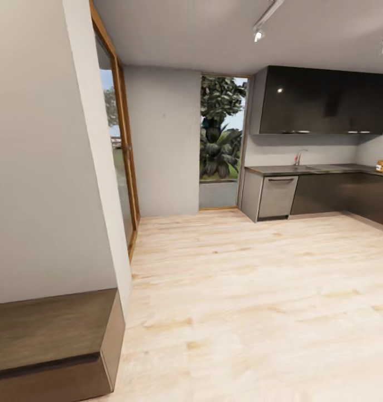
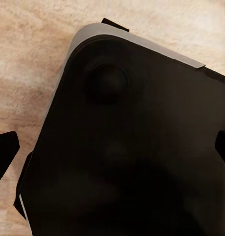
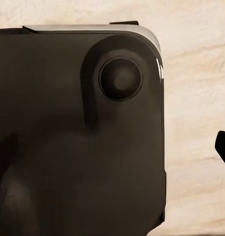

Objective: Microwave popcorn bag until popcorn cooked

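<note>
Your left pincer has its dark fingertips spread wide, holding nothing, above the robot's smooth black base. Your right pincer's spread cannot be told. Pale wood-grain floor runs to the far counter over glossy dark cabinets.

Grey countertop runs along the far dark cabinets.

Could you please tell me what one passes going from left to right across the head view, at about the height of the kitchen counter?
White wall → glass door → window with plants → dishwasher → faucet → dark cabinets.
</note>
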`<state>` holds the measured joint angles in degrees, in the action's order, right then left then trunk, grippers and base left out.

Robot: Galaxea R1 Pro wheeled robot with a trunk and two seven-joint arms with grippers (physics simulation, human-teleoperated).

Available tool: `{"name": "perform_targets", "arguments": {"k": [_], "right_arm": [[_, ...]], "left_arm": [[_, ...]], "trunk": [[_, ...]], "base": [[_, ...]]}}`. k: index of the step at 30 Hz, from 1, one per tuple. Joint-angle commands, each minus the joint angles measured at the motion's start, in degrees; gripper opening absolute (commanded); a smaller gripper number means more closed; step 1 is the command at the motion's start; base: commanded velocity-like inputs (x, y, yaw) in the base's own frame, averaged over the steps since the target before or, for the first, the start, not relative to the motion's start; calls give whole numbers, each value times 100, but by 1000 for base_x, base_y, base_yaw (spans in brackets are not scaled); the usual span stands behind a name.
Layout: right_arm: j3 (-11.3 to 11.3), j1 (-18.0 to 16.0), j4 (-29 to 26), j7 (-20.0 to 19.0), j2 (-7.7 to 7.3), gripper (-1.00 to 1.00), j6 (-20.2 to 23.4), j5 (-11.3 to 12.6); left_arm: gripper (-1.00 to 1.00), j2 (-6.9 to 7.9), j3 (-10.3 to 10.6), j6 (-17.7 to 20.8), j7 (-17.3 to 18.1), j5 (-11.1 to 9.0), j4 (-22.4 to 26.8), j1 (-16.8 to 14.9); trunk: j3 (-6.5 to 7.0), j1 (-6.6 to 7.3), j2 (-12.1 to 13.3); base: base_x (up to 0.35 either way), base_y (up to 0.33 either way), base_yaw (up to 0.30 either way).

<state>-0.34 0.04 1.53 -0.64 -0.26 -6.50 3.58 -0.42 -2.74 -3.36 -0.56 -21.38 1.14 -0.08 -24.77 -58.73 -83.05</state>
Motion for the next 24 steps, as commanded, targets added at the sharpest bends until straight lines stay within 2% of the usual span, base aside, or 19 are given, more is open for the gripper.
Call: {"name": "perform_targets", "arguments": {"k": [1, 24], "right_arm": [[-1, -5, 14, -7, 0, 100, -36, 37], [-1, -9, 14, -15, 0, 100, -30, 29]], "left_arm": [[100, -2, -25, -16, -6, -6, 0, -1], [100, -2, -25, -16, -6, -6, 0, -1]], "trunk": [[-1, 0, -3], [53, 0, -3]], "base": [[0, 0, -296], [0, 0, -296]]}}
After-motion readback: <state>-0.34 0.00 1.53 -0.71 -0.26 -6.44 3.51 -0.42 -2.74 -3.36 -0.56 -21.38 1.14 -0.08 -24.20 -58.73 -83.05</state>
